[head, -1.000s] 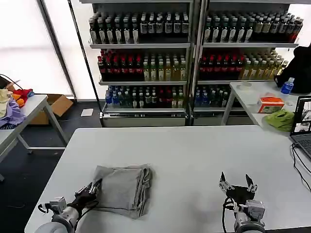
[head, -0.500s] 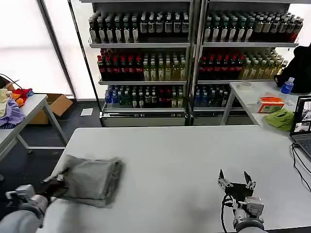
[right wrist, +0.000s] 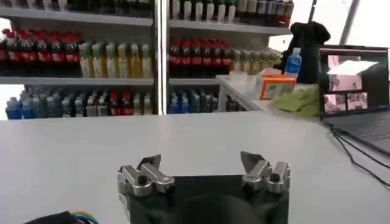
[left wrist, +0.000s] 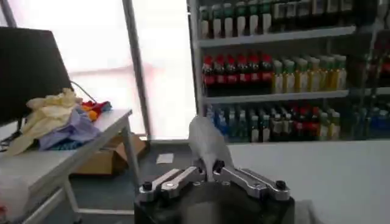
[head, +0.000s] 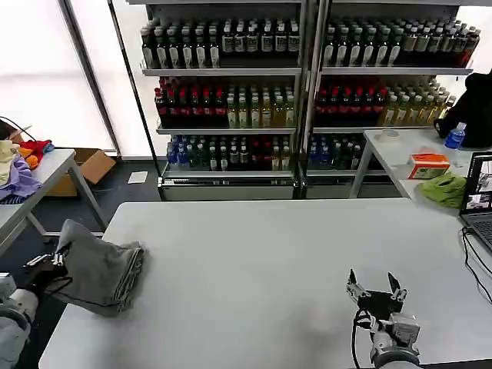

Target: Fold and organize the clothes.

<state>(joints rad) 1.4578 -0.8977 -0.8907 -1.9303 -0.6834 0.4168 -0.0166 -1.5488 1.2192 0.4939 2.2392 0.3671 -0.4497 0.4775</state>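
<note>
We observe the left gripper (head: 55,259) beyond the left edge of the white rectangular counter (head: 292,261), with its fingers clamped on the middle of the left side of the folded light grey cotton shirt (head: 100,270). The shirt sits at the counter's left edge, partly lifted: its left portion is raised off the surface and overhangs the edge, while its right portion lies on or just above the counter top; we cannot tell which. In the left wrist view, the left gripper (left wrist: 210,171) shows its two metal fingers (left wrist: 177,180) drawn together on a narrow bunch of the grey shirt (left wrist: 207,141), which rises upright from the grip.

We observe the right gripper (head: 376,289) low over the counter near its front-right area, well apart from the shirt. Its fingers stand apart and hold nothing. The right wrist view confirms this: the right gripper (right wrist: 203,167) has both fingers (right wrist: 146,173) spread wide above the bare white counter (right wrist: 91,146).

Behind the counter we see tall shelves of bottled drinks (head: 300,84). To the left stands a side counter with a pile of coloured garments (head: 19,165). To the right, a second counter carries a lime-green cloth (head: 444,189) and an orange box (head: 427,164).
</note>
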